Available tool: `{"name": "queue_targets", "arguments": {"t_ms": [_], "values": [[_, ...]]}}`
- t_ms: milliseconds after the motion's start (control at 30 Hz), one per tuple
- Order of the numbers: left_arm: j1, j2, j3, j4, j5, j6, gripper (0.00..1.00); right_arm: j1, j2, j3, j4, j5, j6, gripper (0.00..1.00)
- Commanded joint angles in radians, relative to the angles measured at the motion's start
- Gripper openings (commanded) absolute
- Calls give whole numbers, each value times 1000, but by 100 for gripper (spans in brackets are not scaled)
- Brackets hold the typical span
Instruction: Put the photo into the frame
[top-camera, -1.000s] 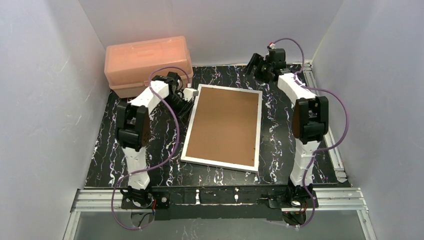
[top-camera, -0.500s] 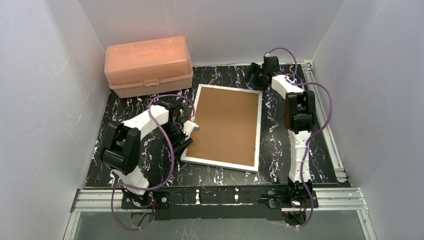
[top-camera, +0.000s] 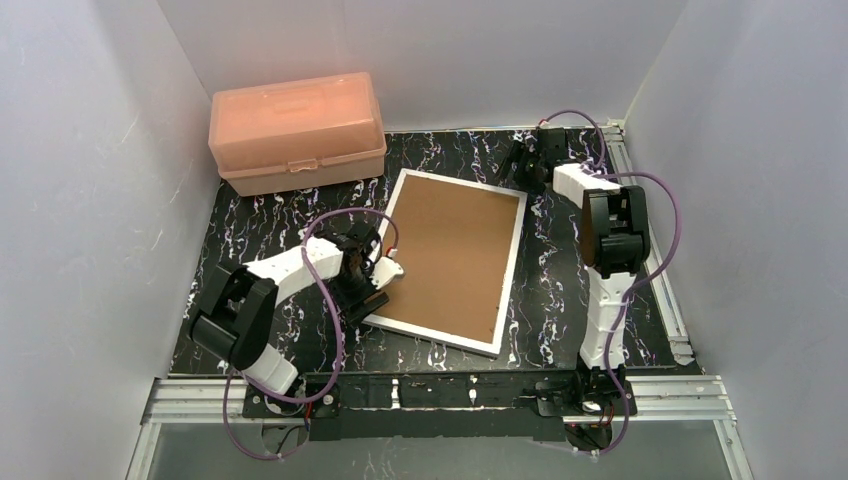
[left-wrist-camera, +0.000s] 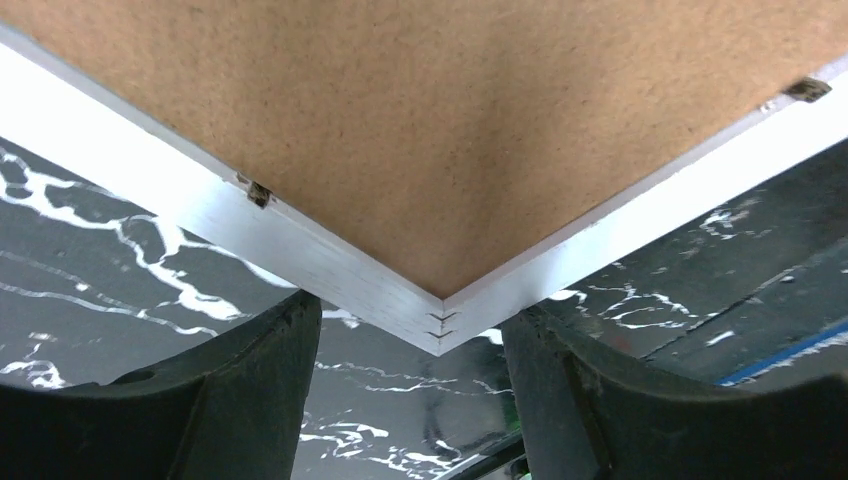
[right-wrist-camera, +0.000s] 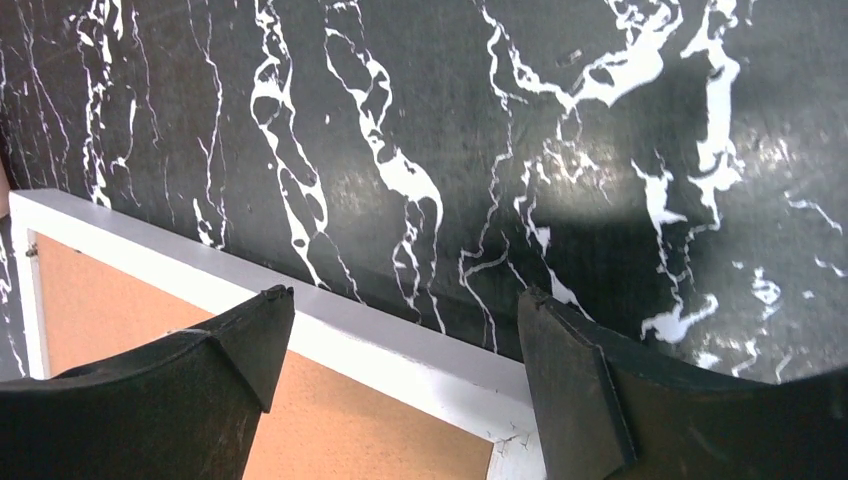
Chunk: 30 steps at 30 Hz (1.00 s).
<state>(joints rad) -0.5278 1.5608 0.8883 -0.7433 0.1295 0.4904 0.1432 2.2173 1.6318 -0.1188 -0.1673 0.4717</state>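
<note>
The frame (top-camera: 511, 270) lies back-up mid-surface (top-camera: 260, 215), skewed, white rim around a brown backing board (top-camera: 450, 255). The left end effector (top-camera: 372, 285) straddles its near-left corner, fingers spread. The right end effector (top-camera: 527, 165), also spread, hovers at its far-right corner.

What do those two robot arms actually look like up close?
The left arm and right arm alternate white shells with chunky black joints. A purple cable loops along each. The fingers are black, thick and curved.

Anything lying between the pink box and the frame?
No, only bare black marbled tabletop separates the pink box from the frame, seen in the top view.
</note>
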Motion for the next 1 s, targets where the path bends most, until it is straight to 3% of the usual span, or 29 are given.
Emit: {"name": "queue_targets", "arguments": {"t_ms": [0, 133, 533, 967], "values": [[-3, -26, -20, 128, -167, -31, 63, 3, -88, -106, -35, -26, 21, 89], [27, 5, 14, 168, -236, -48, 61, 5, -200, -286, 4, -34, 42, 88], [236, 120, 191, 185, -229, -35, 59, 74, -707, -852, 37, -39, 163, 85], [303, 261, 388, 143, -172, -95, 58, 123, -1161, -1175, -150, -149, 333, 84]]}}
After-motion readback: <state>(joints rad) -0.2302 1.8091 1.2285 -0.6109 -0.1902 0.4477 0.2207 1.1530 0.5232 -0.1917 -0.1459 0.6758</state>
